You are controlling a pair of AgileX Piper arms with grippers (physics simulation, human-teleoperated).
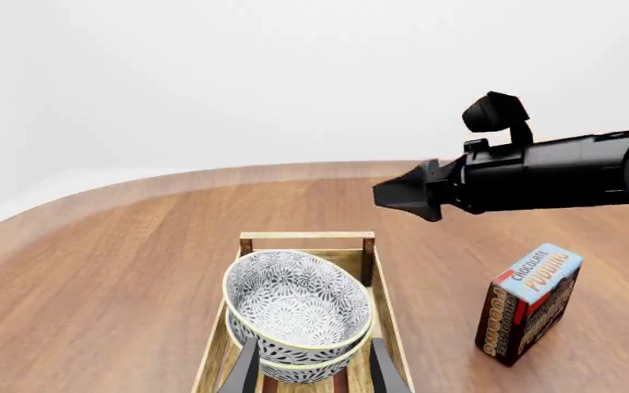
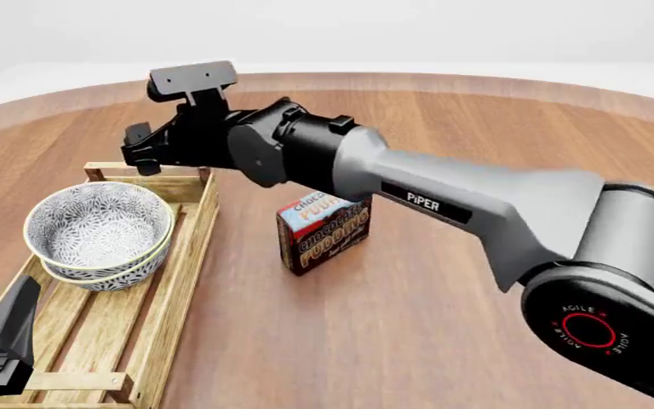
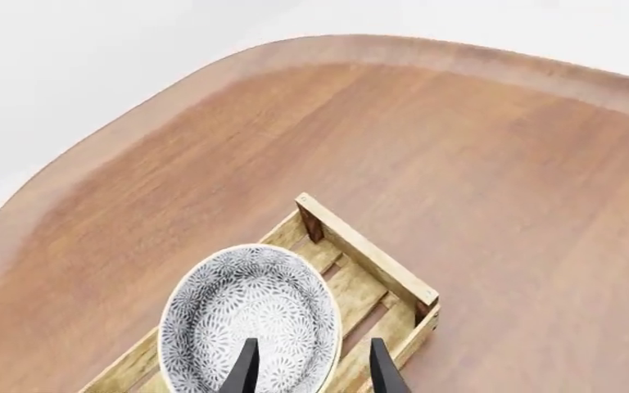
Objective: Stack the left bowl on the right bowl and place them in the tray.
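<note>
White walls stand behind the brown table. The left bowl sits nested in the right bowl, both inside the tray toward its far end, so I judge the placing done. My right gripper hangs above the stack, fingers apart, holding nothing. My left gripper is likewise spread, near the tray's near end. The pudding box stands outside, beside the tray's right edge.

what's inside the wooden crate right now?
Inside the long light-wood slatted tray: two white floral-patterned bowls, the upper bowl nested in the lower bowl. The lower one's inside is covered; only its rim band shows.
</note>
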